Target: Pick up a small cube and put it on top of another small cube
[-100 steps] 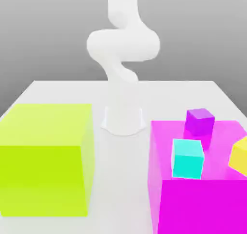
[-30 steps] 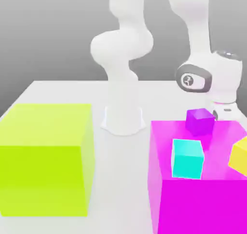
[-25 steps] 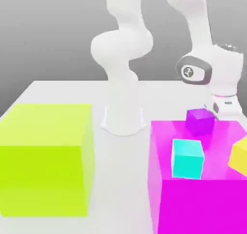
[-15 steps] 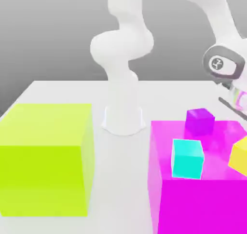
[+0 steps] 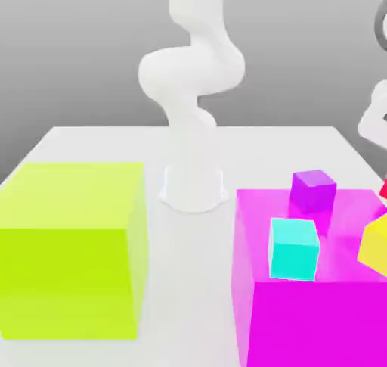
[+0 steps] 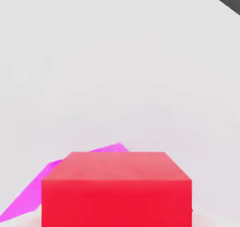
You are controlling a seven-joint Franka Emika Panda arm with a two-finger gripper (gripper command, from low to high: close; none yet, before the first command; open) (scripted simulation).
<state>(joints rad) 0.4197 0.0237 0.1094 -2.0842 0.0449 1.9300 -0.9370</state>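
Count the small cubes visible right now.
4: purple cube, cyan cube and yellow cube on the magenta block; red cube close before the hand camera.

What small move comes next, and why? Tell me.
Probably carry the red cube across over a small cube, perhaps the purple cube, then lower it. The red cube sits close before the hand camera, seemingly held off the magenta block's corner, above no cube yet.

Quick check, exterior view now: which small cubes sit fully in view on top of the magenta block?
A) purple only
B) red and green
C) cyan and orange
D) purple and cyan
D: the purple cube and the cyan cube both rest on the magenta block, apart from each other; a yellow cube is cut off at the exterior view's right edge.
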